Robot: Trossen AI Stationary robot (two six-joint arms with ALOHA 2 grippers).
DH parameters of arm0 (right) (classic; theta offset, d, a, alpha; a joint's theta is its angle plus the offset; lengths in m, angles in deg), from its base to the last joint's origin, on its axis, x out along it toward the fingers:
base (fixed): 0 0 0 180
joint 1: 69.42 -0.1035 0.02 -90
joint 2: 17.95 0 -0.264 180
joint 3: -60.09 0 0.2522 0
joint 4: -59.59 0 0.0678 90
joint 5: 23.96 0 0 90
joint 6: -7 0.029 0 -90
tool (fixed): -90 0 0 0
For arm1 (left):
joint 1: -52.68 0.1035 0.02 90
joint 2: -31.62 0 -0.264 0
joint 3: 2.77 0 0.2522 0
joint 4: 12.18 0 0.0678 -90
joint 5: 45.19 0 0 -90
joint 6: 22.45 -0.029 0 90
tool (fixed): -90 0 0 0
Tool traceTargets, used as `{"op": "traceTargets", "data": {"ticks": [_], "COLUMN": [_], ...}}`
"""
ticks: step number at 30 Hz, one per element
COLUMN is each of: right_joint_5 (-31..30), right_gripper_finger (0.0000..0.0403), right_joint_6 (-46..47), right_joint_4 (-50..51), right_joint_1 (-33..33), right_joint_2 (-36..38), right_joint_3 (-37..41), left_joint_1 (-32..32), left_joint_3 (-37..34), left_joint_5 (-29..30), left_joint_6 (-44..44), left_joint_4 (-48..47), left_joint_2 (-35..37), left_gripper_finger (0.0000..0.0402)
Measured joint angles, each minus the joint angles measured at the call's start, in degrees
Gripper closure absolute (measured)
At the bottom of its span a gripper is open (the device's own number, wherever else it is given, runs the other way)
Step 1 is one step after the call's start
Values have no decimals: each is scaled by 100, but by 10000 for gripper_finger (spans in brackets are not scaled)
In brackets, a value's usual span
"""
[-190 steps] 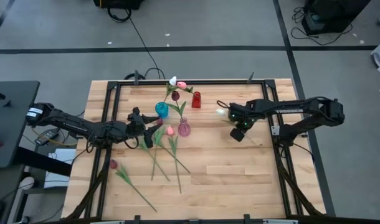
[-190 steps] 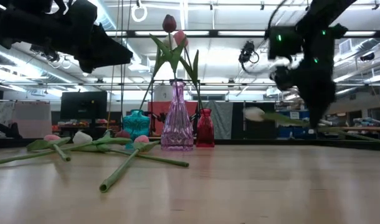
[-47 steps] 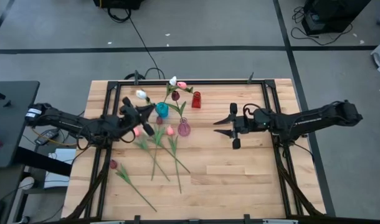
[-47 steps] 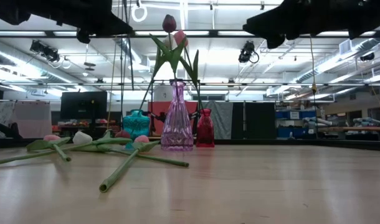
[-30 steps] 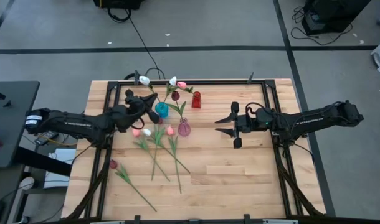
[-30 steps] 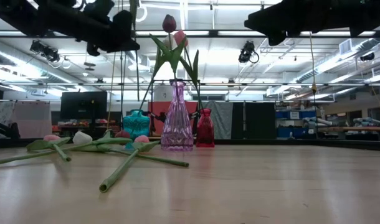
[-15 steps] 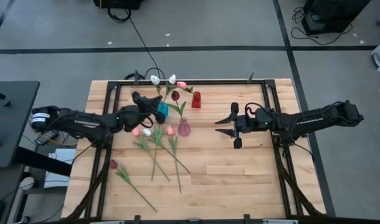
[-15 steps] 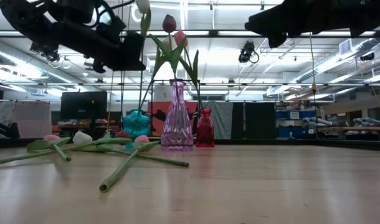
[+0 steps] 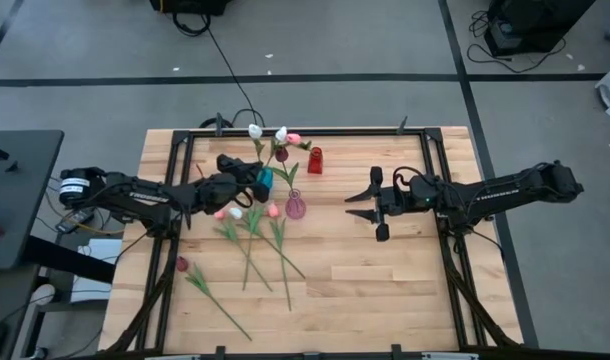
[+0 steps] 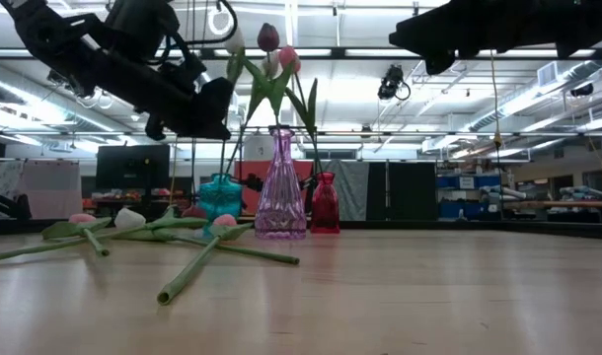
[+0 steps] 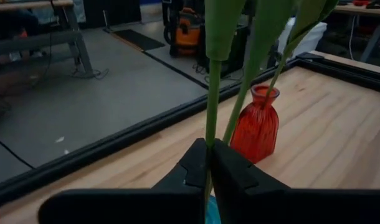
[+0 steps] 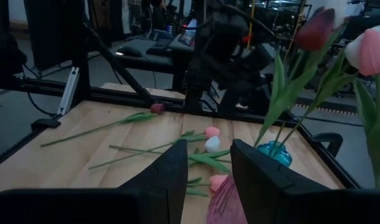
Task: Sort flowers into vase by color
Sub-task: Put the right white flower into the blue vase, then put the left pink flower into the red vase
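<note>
My left gripper [image 11: 209,163] is clenched on the green stem of a white tulip [image 9: 255,131], holding it upright over the teal vase [image 9: 262,178] near the back of the wooden table [image 9: 385,280]; from my wrist the stem [image 11: 213,93] runs straight up from between my fingertips, and the lower end sits right at the teal vase's mouth. Just beyond it stands the red vase [image 11: 255,127] with a pink tulip in it, and in the middle the purple vase [image 10: 281,189] already carries a dark red tulip [image 10: 268,37] on a tall stem. My right gripper [image 9: 375,208] waits well apart to the right of the vases, above the table, its two fingers [image 12: 168,177] spread with nothing between them. More tulips lie flat on the wood in front of the vases: a pink head [image 9: 219,213], a white head [image 9: 235,212] and another pink head [image 9: 273,210] close together with their stems fanning toward the front edge, and a single dark red tulip [image 9: 182,264] lying farther toward the front left.
</note>
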Motion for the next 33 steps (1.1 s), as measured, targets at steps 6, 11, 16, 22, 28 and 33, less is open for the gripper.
{"op": "traceTargets", "data": {"ticks": [6,11,16,22,28,33], "right_joint_5": [-1,-2,-2,-50,-60,-118], "right_gripper_finger": [269,269,269,269,269,269], "right_joint_6": [12,132,138,136,133,65], "right_joint_4": [-26,-28,23,144,142,111], "right_joint_1": [-16,-16,-16,-16,-16,6], "right_joint_2": [0,0,-1,-2,-2,25], "right_joint_3": [-2,-2,-3,-4,-4,-4], "left_joint_1": [-2,-2,-24,-430,-1047,-1575], "left_joint_3": [0,0,2,2,132,627], "left_joint_5": [-88,-86,33,102,214,-406], "left_joint_6": [125,110,172,508,1481,2765], "left_joint_4": [-68,-396,-1034,-2101,-3386,-4888], "left_joint_2": [-49,125,734,1487,1687,1406], "left_gripper_finger": [323,259,227,223,224,225]}}
